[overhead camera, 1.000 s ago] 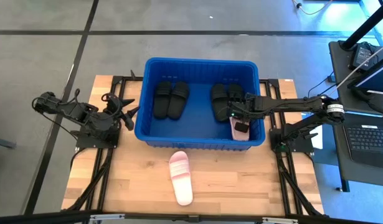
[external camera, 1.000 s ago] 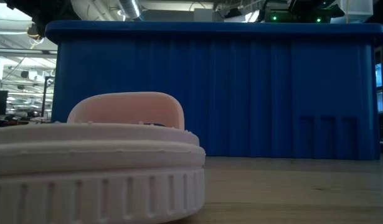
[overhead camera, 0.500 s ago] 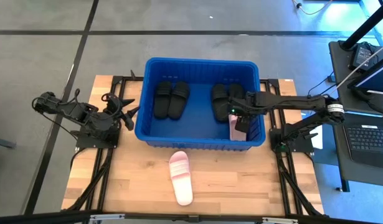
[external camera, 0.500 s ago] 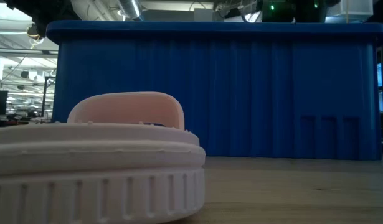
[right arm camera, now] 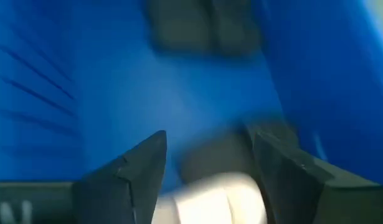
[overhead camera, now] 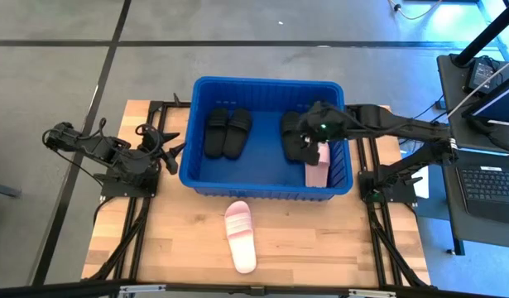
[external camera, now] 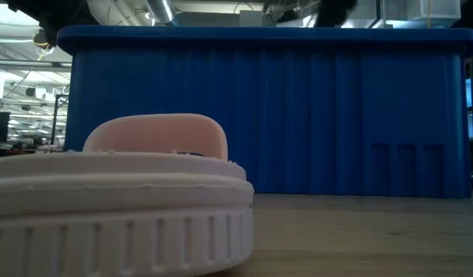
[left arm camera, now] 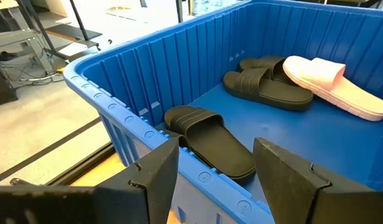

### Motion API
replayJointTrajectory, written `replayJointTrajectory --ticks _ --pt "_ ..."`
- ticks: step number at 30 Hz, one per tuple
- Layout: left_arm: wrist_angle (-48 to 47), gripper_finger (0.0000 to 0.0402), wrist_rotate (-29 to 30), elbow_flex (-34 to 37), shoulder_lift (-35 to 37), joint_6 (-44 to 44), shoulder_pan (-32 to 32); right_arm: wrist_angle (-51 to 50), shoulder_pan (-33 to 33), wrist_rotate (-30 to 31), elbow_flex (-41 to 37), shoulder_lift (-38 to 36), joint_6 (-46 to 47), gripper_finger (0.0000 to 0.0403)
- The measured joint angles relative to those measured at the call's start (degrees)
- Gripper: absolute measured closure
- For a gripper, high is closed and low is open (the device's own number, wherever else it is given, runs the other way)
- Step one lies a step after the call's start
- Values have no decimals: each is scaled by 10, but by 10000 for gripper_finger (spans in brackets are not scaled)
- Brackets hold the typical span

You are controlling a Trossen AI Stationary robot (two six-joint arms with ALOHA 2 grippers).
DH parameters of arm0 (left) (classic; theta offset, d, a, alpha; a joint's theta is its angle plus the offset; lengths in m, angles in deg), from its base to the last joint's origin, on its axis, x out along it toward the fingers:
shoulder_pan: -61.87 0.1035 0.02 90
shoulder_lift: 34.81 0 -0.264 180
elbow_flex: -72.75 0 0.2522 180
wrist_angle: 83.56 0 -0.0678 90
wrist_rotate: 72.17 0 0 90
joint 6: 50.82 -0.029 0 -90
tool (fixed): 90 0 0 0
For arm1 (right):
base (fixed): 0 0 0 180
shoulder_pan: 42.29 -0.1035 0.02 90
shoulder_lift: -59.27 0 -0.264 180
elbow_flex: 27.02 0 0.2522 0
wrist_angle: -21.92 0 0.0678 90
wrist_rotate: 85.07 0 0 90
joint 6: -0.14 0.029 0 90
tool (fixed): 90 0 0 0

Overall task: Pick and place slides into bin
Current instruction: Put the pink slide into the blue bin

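The blue bin stands at the table's far middle. In it lie a pair of black slides on the left, another black pair on the right, and a pale pink slide in the near right corner, also seen from the left wrist. A second pink slide lies sole down on the table in front of the bin. My right gripper hangs open over the bin's right part, above the black pair, holding nothing. My left gripper waits open outside the bin's left wall.
The bin's tall front wall stands between the table's pink slide and the bin's inside. Bare wooden table top lies on both sides of that slide. A desk with a keyboard stands beyond the right edge.
My right gripper has let go of the pink slide in the bin's near right corner. It has risen and gone toward the far edge and a little left, over the right black pair. The pink slide stays lying in that corner.
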State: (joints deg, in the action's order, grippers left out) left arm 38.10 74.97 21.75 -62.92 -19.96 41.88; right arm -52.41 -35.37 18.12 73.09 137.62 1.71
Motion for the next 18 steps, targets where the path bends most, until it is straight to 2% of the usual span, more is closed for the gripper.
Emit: replayJointTrajectory --ticks 6,11,18 --pt "0 200 -1 0 0 -24 0 143 -76 -8 16 1 -34 162" --pt "0 200 -1 0 0 -30 0 165 -143 45 14 33 -13 162" --pt "-2 200 -41 0 0 -57 0 179 -226 86 18 110 48 162"
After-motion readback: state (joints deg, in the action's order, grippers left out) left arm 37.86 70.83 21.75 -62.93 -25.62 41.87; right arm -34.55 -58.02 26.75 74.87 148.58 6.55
